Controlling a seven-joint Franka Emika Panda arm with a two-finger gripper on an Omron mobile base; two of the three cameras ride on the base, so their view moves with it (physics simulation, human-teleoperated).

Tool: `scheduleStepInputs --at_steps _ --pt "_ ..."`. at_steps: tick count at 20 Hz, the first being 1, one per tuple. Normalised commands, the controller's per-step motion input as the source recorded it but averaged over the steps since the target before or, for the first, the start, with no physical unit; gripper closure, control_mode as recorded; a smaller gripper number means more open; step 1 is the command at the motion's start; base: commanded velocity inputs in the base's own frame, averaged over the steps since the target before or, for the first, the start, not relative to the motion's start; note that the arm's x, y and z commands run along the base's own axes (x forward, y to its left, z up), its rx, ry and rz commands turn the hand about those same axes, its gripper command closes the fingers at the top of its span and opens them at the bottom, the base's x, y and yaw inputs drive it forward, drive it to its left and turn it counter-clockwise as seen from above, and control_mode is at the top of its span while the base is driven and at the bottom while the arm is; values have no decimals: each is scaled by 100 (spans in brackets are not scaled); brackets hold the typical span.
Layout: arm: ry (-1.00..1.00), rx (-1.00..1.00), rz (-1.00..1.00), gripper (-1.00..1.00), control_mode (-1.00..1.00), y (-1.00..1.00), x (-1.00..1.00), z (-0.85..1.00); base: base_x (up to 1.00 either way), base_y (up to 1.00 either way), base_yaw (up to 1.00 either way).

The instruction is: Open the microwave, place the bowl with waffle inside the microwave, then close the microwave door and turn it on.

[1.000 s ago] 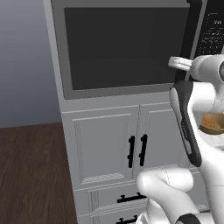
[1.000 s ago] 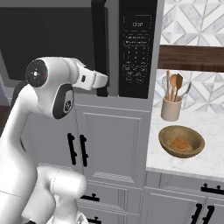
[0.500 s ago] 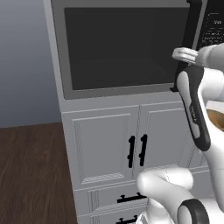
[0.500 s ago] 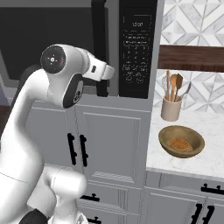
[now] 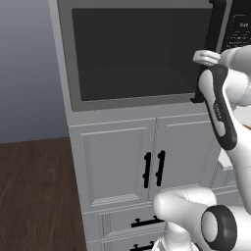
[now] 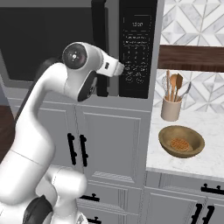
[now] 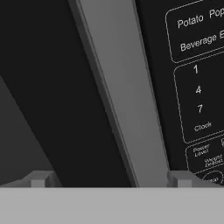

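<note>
The microwave [image 5: 137, 54] sits above the grey cabinets with its door [image 6: 48, 39] closed. In the hand view my gripper [image 7: 109, 181] is open, fingertips [image 7: 41, 178] wide apart, close up to the black bar handle [image 7: 65, 87] and the door's grey frame strip [image 7: 122, 87], with the keypad [image 7: 197, 87] to the right. The hand [image 6: 114, 68] is level with the lower part of the handle [image 6: 99, 39]. The brown bowl [image 6: 192, 136] stands on the white counter at right, holding the waffle [image 6: 179, 143]. Nothing is held.
A beige utensil holder [image 6: 171, 108] with wooden spoons stands behind the bowl against the tiled wall. Grey cabinet doors with black handles [image 5: 153, 169] are below the microwave. A dark wooden shelf [image 6: 192, 57] hangs above the counter.
The arm has swung up and forward, bringing the hand closer to the microwave's handle. The gripper has stayed open. The bowl has not moved.
</note>
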Motion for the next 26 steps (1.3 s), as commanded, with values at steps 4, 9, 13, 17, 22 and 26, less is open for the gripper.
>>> scheduleStepInputs --at_steps 4,9,13,17,22,26 --pt "1 0 13 -100 -100 -4 52 -5 0 0 0" --pt "0 -6 6 -100 -100 0 16 -10 0 0 0" --pt "0 -1 0 -100 -100 0 29 -6 0 0 0" --pt "0 0 0 -100 -100 0 37 -6 0 0 0" --pt "0 0 0 -100 -100 0 23 -6 0 0 0" --pt "0 0 0 100 -100 0 4 0 0 0 0"
